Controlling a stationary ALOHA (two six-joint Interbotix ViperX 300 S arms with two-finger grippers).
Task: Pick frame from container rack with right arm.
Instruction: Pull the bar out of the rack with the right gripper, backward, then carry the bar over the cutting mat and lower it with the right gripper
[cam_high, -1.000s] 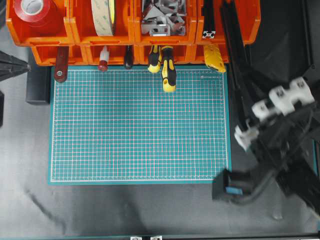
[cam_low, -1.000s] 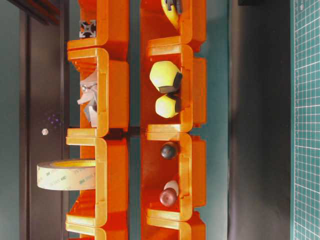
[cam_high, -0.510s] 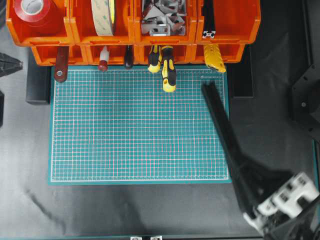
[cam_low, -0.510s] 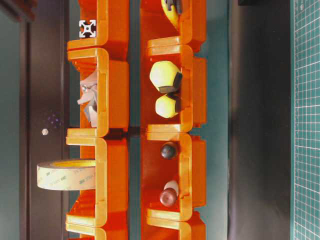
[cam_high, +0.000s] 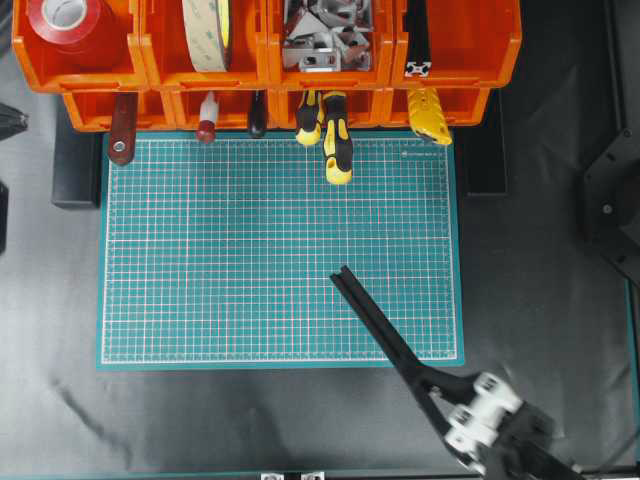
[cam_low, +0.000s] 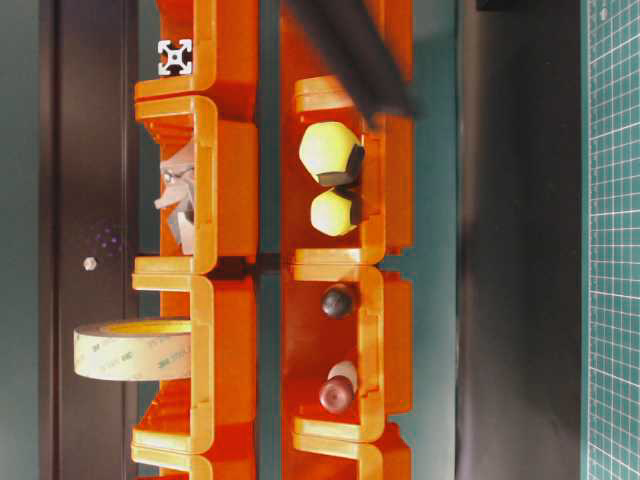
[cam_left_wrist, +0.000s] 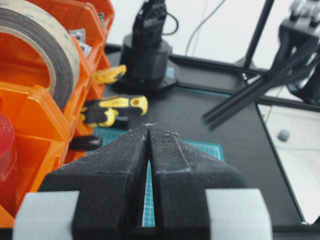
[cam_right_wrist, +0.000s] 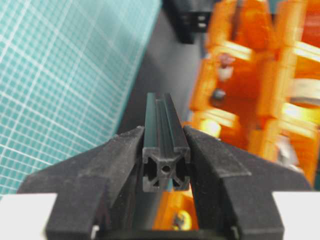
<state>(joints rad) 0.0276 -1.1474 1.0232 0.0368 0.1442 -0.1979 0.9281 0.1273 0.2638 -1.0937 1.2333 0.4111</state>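
Observation:
A black slotted frame (cam_high: 385, 328) slants over the green mat's front right corner, and my right gripper (cam_high: 440, 392) is shut on its near end. In the right wrist view the bar (cam_right_wrist: 166, 150) sits clamped between both fingers, its square cut end facing the camera. It crosses the table-level view as a dark blur (cam_low: 345, 50). The orange container rack (cam_high: 150, 75) lines the back edge; a second frame (cam_high: 418, 50) lies in its top right bin, silvery end (cam_low: 175, 57) showing. My left gripper (cam_left_wrist: 149, 126) is shut and empty, near the rack's left end.
A green cutting mat (cam_high: 250, 260) covers the middle. Yellow-and-black tool handles (cam_high: 337, 150) and other handles stick out of the lower bins over the mat's back edge. Tape rolls (cam_high: 205, 30) and metal brackets (cam_high: 325, 40) fill the upper bins. A black block (cam_high: 75, 170) stands left.
The right arm has swung the frame away from the rack's right end, down and leftward to the mat's front right. The left gripper has drawn back slightly.

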